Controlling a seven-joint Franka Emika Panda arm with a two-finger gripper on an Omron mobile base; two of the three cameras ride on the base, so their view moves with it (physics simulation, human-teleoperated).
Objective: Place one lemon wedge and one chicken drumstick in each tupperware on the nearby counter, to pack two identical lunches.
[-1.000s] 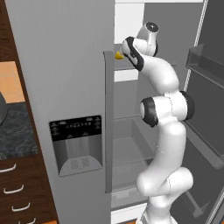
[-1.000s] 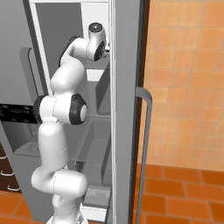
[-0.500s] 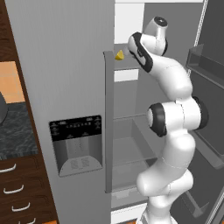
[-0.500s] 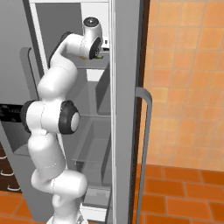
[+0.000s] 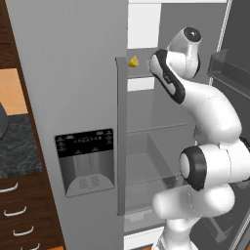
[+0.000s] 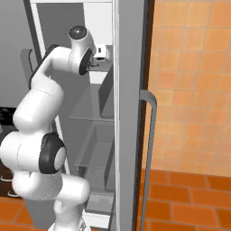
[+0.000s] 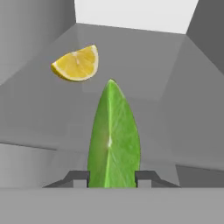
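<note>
Tool (image 7: pixel 111 175): closed on smooth, pointed lime-green citrus wedge (image 7: pixel 113 140). Pulpy bright yellow lemon wedge (image 7: pixel 77 64) beyond, on grey fridge shelf (image 7: pixel 39 127).

Green lemon wedge (image 7: pixel 113 138): smooth, slightly glossy rind. Yellow wedge (image 7: pixel 77 64): matt pulp. Fridge (image 5: pixel 73 73): flat matt grey, looks painted metal. Arm (image 5: pixel 210 112): glossy white plastic.
</note>
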